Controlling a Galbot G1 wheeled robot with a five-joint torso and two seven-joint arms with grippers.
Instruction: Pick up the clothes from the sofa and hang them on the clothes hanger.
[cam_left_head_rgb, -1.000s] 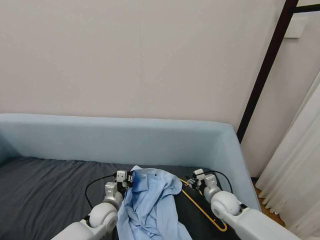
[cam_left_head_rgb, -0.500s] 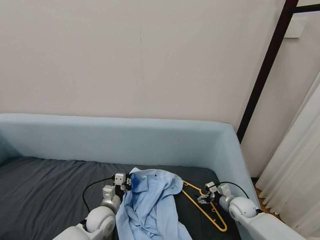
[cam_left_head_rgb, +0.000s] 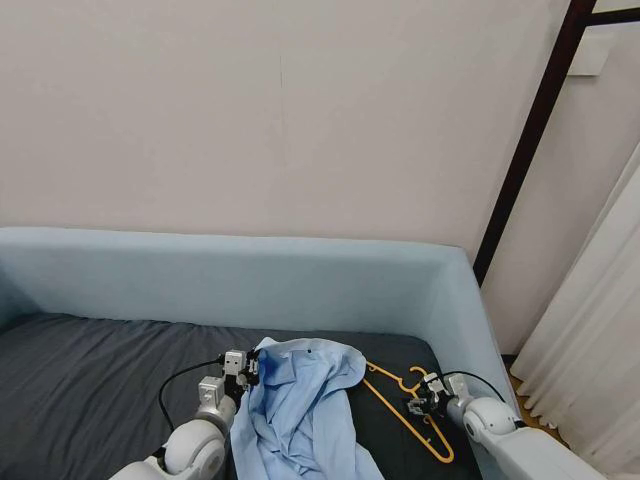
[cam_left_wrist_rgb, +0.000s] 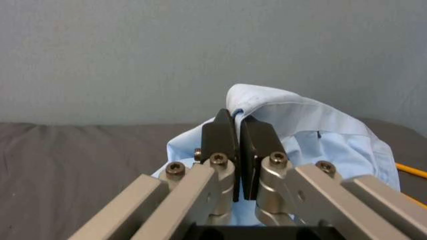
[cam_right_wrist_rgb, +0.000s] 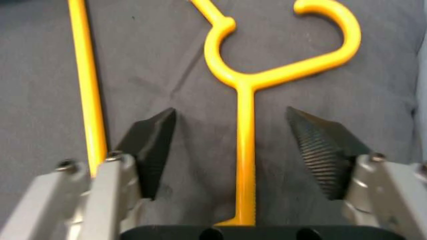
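Crumpled light-blue shirt (cam_left_head_rgb: 300, 415) is spread on the dark grey woven seat (cam_left_head_rgb: 90, 370) of the pale-blue sofa (cam_left_head_rgb: 250, 285). Its collar is pinched tight in the left tool (cam_left_wrist_rgb: 238, 120), arm reached fwd low. Right tool (cam_right_wrist_rgb: 240, 125) is partly open and closing, ribbed pads (cam_right_wrist_rgb: 323, 150) either side of the glossy orange hanger (cam_right_wrist_rgb: 245, 165) stem, w/o touching.

Toward the right end of the sofa (cam_left_head_rgb: 200, 280) seat lies the shirt (cam_left_head_rgb: 300, 410), with the hanger (cam_right_wrist_rgb: 245, 150) flat just right of it. The left gripper (cam_left_wrist_rgb: 238, 125) meets the shirt's left edge; the right gripper (cam_right_wrist_rgb: 230, 112) straddles the hanger's stem.
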